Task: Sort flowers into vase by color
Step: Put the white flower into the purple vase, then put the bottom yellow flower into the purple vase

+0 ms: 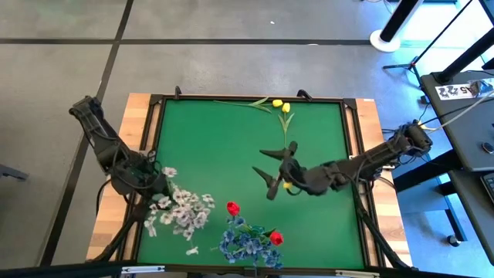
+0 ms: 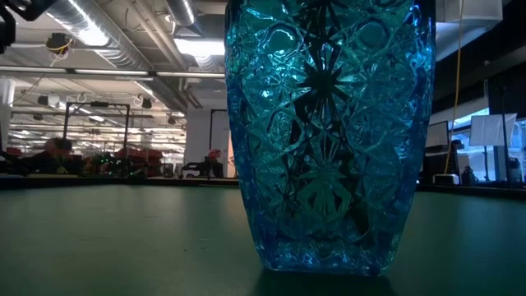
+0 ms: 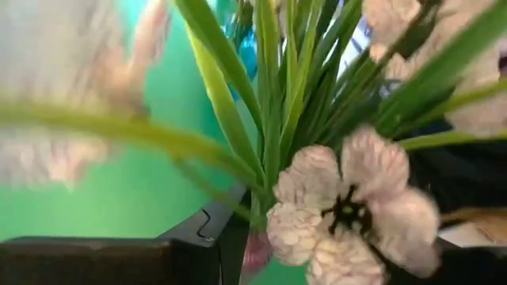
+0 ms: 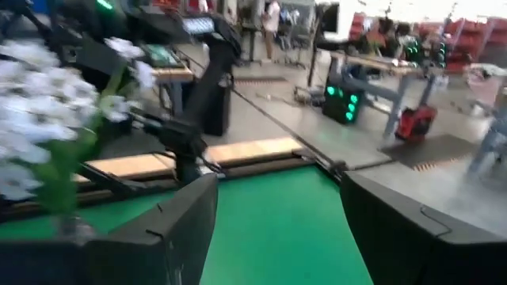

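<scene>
Look at your left gripper [image 1: 158, 181]. It sits at the left side of the green table [image 1: 224, 139], right by the white flowers [image 1: 181, 210], and its fingers are partly open. Your right gripper [image 1: 272, 166] is in the middle of the table with its fingers spread wide and nothing between them. Two yellow tulips [image 1: 282, 106] lie near the far edge. Two red tulips [image 1: 232, 208] and the blue bunch [image 1: 247, 245] stand at the near edge. In the low view a blue glass vase [image 2: 329, 136] stands up close.
</scene>
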Tool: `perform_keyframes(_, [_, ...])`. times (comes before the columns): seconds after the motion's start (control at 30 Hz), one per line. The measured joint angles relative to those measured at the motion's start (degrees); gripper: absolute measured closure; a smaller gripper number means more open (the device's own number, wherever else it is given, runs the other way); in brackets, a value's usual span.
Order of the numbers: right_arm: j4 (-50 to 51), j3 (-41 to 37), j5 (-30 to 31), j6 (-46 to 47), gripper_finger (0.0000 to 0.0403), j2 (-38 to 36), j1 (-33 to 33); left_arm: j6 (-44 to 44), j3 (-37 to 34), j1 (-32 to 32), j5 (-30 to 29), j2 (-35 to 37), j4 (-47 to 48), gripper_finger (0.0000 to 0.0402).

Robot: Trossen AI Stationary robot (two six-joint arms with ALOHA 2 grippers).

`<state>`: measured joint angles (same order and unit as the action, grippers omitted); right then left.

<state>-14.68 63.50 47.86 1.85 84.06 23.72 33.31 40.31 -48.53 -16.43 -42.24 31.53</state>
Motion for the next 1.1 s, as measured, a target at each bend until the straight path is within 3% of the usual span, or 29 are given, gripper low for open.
perform_keyframes(0.27, [13.95, 0.00, 0.72, 9.60, 0.0139, -0.51, -9.40, 8.60, 3.85, 0.00, 4.35, 0.04, 10.35, 0.0254])
perform_keyframes(0.53, [38.47, -0.04, -0.41, 34.35, 0.0139, -0.49, -22.34, 18.24, 3.85, 0.00, 5.35, -0.02, 18.51, 0.0254])
perform_keyframes(0.63, [42.60, -1.62, -1.26, 40.87, 0.0139, 0.48, -27.54, 23.24, 3.85, 0.00, 6.86, -0.02, 22.93, 0.0254])
perform_keyframes(0.87, [37.77, -9.70, -6.83, 45.73, 0.0139, 5.61, -38.12, 28.08, 3.85, -0.02, 5.09, -0.05, 31.59, 0.0254])
perform_keyframes(1.0, [30.53, -13.91, -11.37, 45.94, 0.0139, 11.18, -42.42, 28.07, 3.85, 0.37, -1.11, -0.02, 34.98, 0.0254])
perform_keyframes(1.1, [24.49, -15.82, -10.18, 44.45, 0.0147, 15.99, -43.42, 28.05, 3.85, 1.56, -7.68, 0.00, 36.50, 0.0254])
